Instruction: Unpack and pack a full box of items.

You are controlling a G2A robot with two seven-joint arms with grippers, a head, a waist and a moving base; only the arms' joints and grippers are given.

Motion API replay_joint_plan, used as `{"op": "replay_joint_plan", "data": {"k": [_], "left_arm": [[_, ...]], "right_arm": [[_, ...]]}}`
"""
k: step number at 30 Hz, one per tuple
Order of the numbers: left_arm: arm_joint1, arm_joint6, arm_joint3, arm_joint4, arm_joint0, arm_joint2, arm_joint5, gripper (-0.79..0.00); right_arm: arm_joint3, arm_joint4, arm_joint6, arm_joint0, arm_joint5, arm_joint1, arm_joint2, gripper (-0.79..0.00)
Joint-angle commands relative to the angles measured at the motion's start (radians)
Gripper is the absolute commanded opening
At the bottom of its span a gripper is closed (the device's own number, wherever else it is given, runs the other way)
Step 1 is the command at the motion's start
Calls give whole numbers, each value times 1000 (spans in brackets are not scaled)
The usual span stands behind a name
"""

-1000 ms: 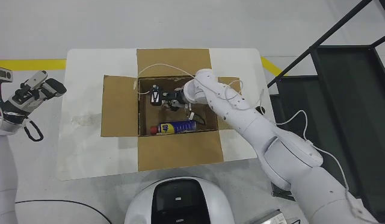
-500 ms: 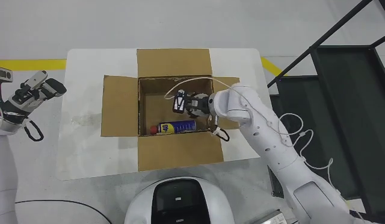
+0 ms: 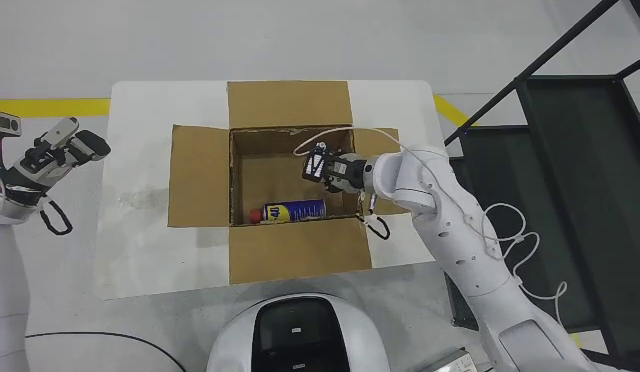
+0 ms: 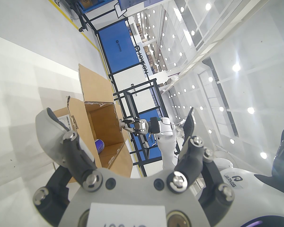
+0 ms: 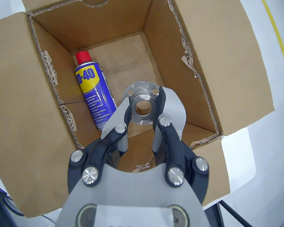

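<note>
An open cardboard box point(image 3: 200, 177) point(image 5: 203, 48) stands in the middle of the white table point(image 3: 140, 232). A blue and yellow spray can point(image 3: 293, 211) point(image 5: 94, 90) with a red cap lies on the box floor. My right gripper point(image 3: 318, 165) point(image 5: 143, 102) hangs above the box's right side, shut on a round metal flange point(image 5: 142, 106) with bolt holes. In the left wrist view the box point(image 4: 101, 119) and the flange point(image 4: 121, 124) show farther off. My left gripper point(image 3: 62, 144) point(image 4: 123, 124) is open, held off the table's left edge with nothing between its fingers.
A black metal stair frame point(image 3: 560, 82) stands to the right of the table. A yellow floor line point(image 3: 55, 106) runs behind the table. The box flaps lie spread flat on all sides, leaving bare table point(image 3: 400, 102) at the corners.
My right gripper has drawn back to the right and risen out of the box with the metal flange in it. The left arm and the spray can have not moved.
</note>
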Motion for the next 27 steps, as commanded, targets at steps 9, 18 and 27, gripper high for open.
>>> {"op": "replay_joint_plan", "data": {"k": [9,18,27], "left_arm": [[0,0,0,0,0,0,0,0],[0,0,0,0,0,0,0,0],[0,0,0,0,0,0,0,0]], "right_arm": [[0,0,0,0,0,0,0,-785],[-46,21,0,-63,-19,27,114,-785],[-154,133,50,-268,-28,77,396,-785]]}}
